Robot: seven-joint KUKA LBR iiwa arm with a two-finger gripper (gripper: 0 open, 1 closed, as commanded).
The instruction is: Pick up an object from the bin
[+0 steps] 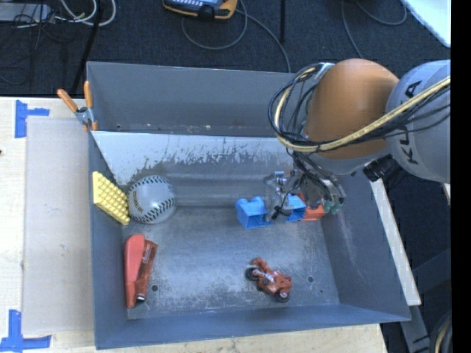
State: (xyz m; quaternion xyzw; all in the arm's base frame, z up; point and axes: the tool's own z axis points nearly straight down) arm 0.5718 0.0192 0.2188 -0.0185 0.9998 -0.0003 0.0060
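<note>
Grey metal bin point(221, 116): right of centre, the claw point(285, 201) sits just beside a blue block point(252, 212); whether open or closed, I cannot tell.

Claw point(283, 197) low near the right wall of the grey metal bin point(184, 101), just beside a blue plastic block point(251, 212). Small red toy motorcycle point(269, 279) near front edge. Red stapler-shaped item point(137, 267), grey ribbed ball point(151, 199) and yellow perforated block point(110, 196) along left wall.

ball point(151, 199) behind stapler point(138, 269) at the bin's point(184, 101) left — toy motorbike point(269, 279) before the block point(252, 212)
</note>
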